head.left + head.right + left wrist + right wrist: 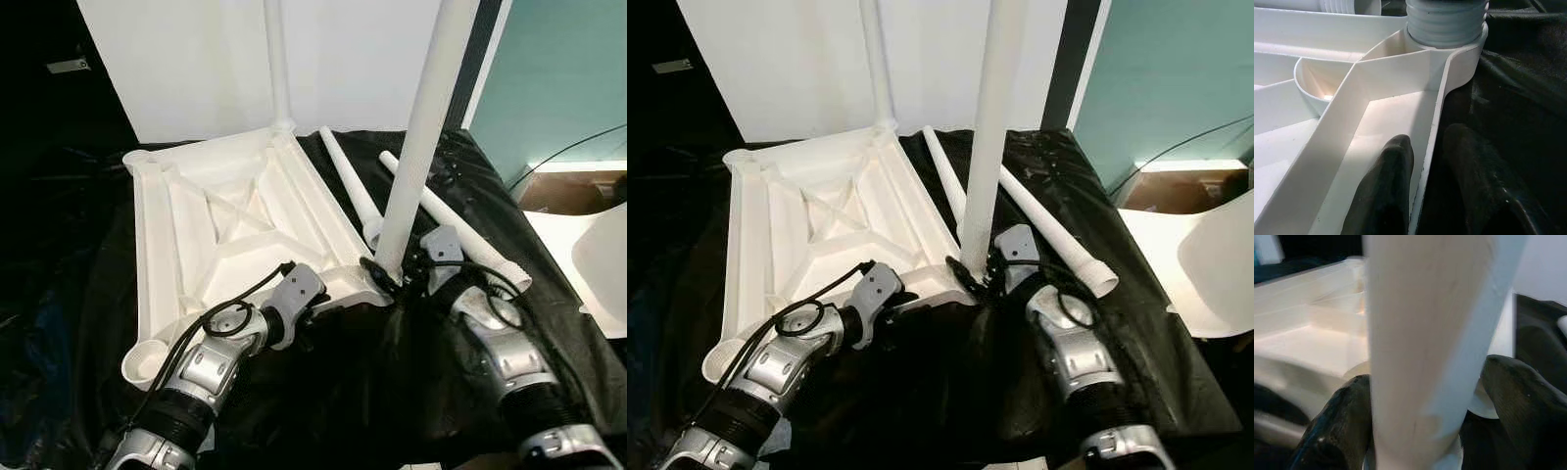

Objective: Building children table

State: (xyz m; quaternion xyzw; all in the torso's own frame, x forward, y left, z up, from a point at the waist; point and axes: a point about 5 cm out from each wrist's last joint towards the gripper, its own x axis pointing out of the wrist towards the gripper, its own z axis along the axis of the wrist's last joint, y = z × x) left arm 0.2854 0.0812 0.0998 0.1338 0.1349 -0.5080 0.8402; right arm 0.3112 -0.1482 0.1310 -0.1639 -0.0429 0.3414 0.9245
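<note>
A white plastic table top [225, 220] lies upside down on a black sheet [392, 372]. One white leg [278, 59] stands in its far corner socket. A second leg [423, 137] stands upright, a little tilted, in the near right corner socket [1447, 29]. My right gripper [1420, 377] is shut on this leg near its foot, one finger on each side. My left gripper [1425, 142] is partly open around the table top's near rim beside that socket, one finger inside the wall and one outside. Two loose legs [348, 186] [451, 220] lie on the sheet to the right.
A white moulded piece [602, 264] and a brown cardboard box [568, 191] stand at the right, past the sheet's edge. A white panel [196, 59] stands behind the table top. The near left corner socket [147, 357] holds no leg.
</note>
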